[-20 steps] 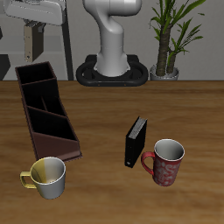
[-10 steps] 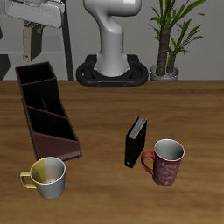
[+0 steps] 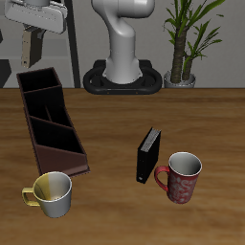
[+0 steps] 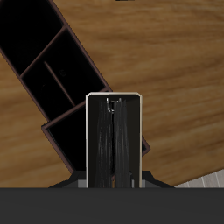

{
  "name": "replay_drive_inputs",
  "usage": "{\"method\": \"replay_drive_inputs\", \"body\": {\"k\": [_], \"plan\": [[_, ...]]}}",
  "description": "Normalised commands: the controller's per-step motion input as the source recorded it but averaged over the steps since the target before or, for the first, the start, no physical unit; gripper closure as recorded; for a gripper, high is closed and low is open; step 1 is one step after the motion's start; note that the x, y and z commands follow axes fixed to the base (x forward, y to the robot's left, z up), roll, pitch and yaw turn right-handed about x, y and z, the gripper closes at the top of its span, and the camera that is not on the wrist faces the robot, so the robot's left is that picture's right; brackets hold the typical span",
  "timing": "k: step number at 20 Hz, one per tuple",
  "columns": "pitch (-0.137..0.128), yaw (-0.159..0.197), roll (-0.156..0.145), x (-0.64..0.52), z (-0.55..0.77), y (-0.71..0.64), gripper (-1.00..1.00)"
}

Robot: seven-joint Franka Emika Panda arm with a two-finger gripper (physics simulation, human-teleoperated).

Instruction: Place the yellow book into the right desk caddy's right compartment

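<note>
Gripper hangs high over the table's back corner, closed on the yellow book, held upright so it can drop into the right desk caddy below.

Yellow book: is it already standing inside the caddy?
No, the yellow book is held in the pincer above the right desk caddy, whose cells all show empty.
</note>
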Motion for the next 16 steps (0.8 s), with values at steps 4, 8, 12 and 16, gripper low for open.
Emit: {"method": "replay_drive_inputs", "body": {"k": [4,8,12,16], "plan": [[-0.004,-0.018,-0.038,0.02,-0.08,-0.10,1.00],[0.020,-0.017,-0.025,0.09,-0.13,-0.05,1.00],[0.003,0.015,0.017,0.02,-0.14,0.13,1.00],[0.033,0.004,0.006,0.09,-0.20,0.07,1.00]]}}
